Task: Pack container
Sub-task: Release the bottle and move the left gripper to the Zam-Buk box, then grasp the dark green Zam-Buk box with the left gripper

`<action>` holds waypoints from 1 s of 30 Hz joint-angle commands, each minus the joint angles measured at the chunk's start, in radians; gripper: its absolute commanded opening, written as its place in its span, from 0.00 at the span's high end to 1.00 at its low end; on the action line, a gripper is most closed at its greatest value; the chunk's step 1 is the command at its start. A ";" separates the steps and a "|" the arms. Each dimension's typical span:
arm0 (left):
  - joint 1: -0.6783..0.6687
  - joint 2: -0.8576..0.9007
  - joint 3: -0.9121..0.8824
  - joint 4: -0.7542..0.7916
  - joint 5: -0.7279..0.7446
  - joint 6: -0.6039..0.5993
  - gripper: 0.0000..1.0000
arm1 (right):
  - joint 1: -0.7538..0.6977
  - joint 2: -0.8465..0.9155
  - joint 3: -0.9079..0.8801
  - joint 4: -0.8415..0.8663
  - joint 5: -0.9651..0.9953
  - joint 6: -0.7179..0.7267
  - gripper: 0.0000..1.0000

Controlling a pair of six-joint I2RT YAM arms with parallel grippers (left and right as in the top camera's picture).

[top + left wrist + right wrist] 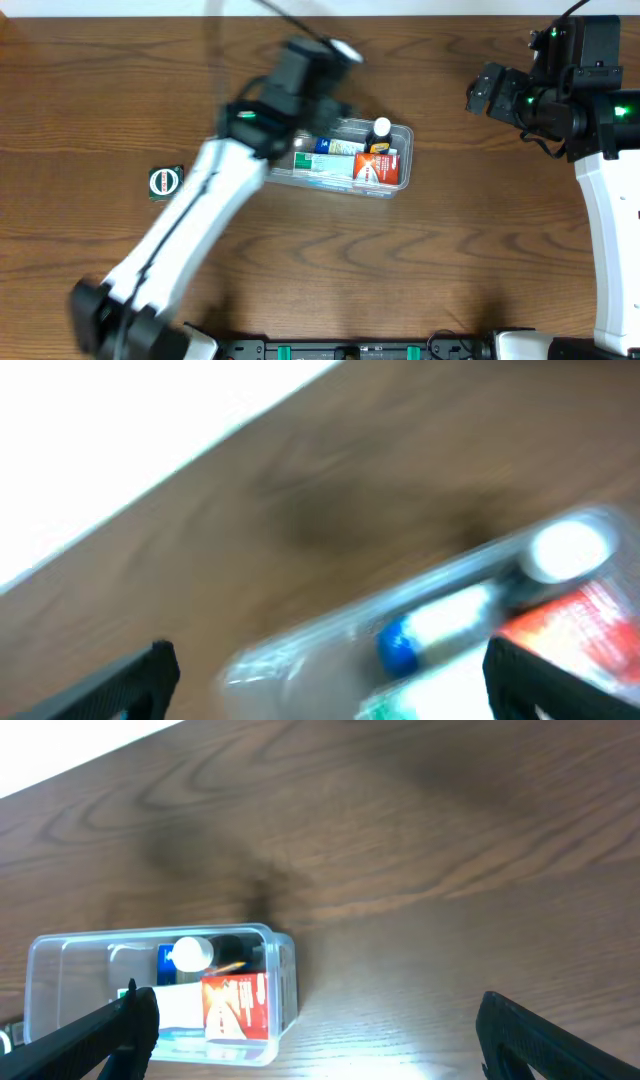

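Note:
The clear plastic container sits mid-table, holding a red box, a white-capped bottle and blue-and-green boxes. My left gripper is blurred, above the container's far left end; in the left wrist view its fingers are wide apart and empty over the container. My right gripper hovers open at the far right; its wrist view shows open fingers with the container at the left.
A small green-and-white packet lies on the table at the left. The table's far edge meets a white surface behind the container.

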 commanded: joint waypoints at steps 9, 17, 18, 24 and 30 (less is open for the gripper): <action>0.428 -0.072 -0.045 -0.462 -0.185 -0.402 0.02 | -0.005 -0.008 0.008 -0.002 0.003 0.012 0.01; 0.629 0.011 -0.208 -0.446 -0.050 -0.462 0.02 | -0.005 -0.008 0.008 -0.002 0.003 0.012 0.01; 0.644 0.031 -0.217 -0.441 -0.034 -0.444 0.02 | -0.005 -0.008 0.008 -0.002 0.003 0.012 0.01; 0.680 0.177 -0.224 -0.372 0.045 -0.286 0.02 | -0.005 -0.008 0.008 -0.002 0.003 0.012 0.01; 0.684 0.264 -0.224 -0.308 0.040 -0.229 0.02 | -0.005 -0.008 0.008 -0.002 0.003 0.012 0.01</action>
